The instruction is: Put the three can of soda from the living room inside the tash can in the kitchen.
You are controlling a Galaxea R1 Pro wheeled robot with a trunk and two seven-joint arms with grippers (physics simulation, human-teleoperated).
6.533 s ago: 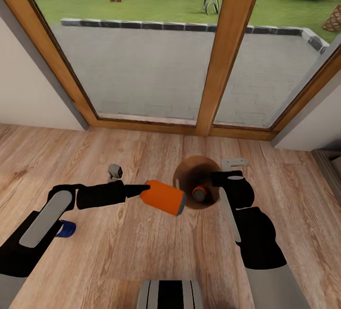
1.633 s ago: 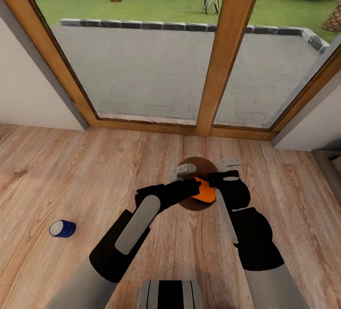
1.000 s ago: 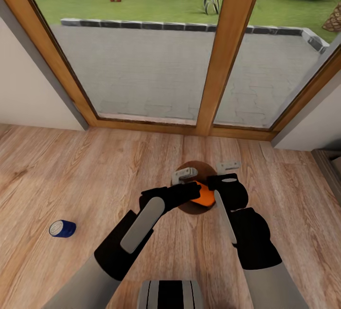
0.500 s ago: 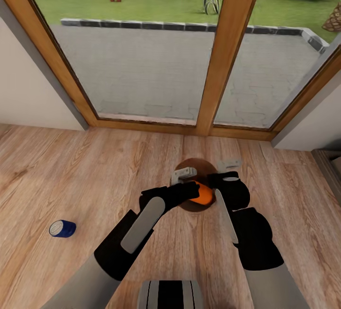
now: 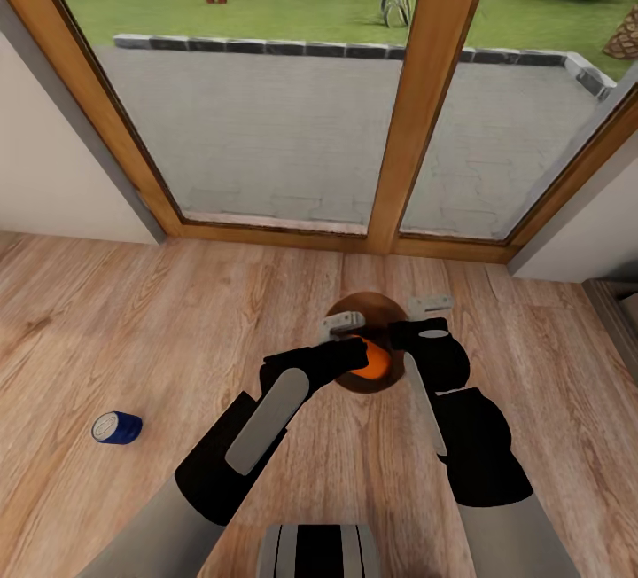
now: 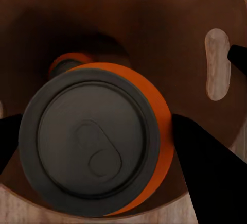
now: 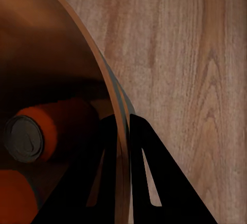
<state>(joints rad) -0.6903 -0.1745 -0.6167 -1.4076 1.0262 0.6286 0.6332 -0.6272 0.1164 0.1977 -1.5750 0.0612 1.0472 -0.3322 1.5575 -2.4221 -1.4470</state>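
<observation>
Head view: left gripper (image 5: 353,349) clamps an orange soda can (image 5: 373,362) over the trash can (image 5: 377,305); blue soda can (image 5: 116,427) lies on the floor, far left.

Left wrist view: can light, rigid, slick (grip mid-body).

Right wrist view: right gripper (image 7: 121,131) pinches the bin's rim; a second orange can (image 7: 38,131) lies inside.
</observation>
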